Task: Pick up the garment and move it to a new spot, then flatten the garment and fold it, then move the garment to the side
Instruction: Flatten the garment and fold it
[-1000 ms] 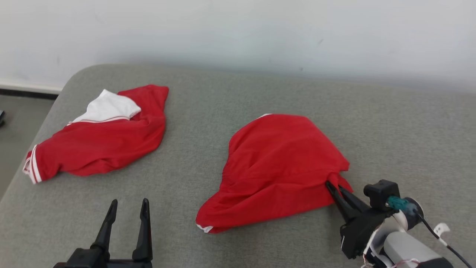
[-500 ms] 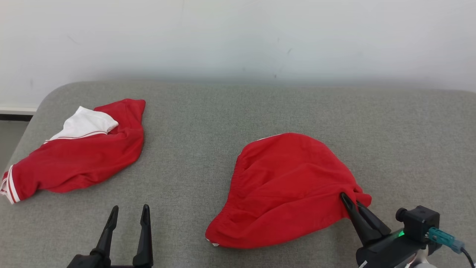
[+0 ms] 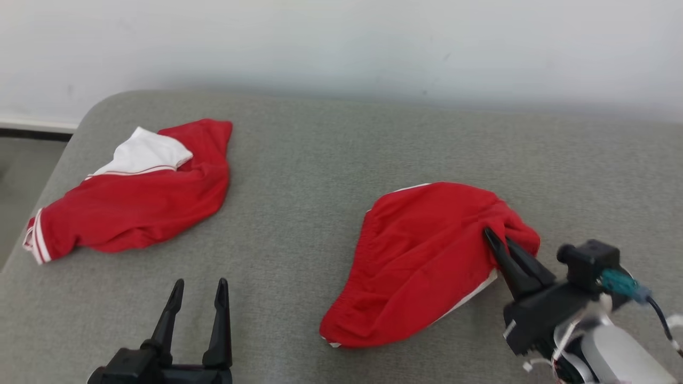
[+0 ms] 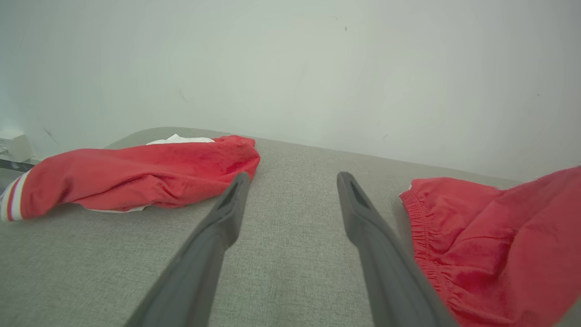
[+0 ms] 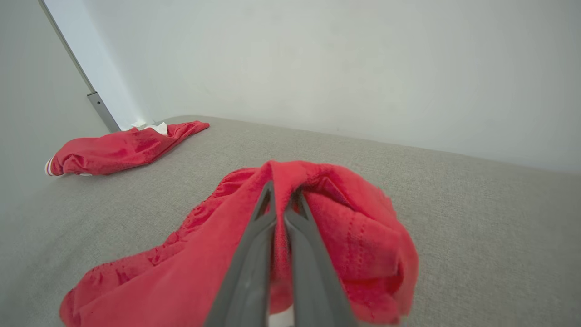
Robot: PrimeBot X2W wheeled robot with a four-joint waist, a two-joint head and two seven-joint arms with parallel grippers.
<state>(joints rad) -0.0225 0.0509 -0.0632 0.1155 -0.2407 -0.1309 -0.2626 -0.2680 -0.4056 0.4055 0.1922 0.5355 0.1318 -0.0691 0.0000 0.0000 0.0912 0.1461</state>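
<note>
The garment (image 3: 427, 256) is a pair of red shorts with white trim, lying crumpled on the grey padded surface right of centre. My right gripper (image 3: 496, 239) is shut on a fold at its right edge, which is lifted and bunched over the fingers (image 5: 254, 254). From the right wrist, red cloth of the garment (image 5: 354, 236) drapes around the right gripper (image 5: 283, 190). My left gripper (image 3: 199, 282) stands open at the lower left, holding nothing. In the left wrist view the left gripper (image 4: 294, 177) points at bare surface, with the garment's (image 4: 499, 236) elastic waistband just to its right.
A second red and white garment (image 3: 133, 202) lies crumpled at the far left, near the surface's rounded left edge (image 3: 48, 186); it is also in the wrist views (image 4: 136, 175) (image 5: 122, 147). A pale wall (image 3: 341, 42) runs behind the grey surface (image 3: 320, 160).
The head camera has shifted. My right gripper has raised the pinched edge of the garment, which is now more bunched, with white trim showing underneath. The left gripper stays open.
</note>
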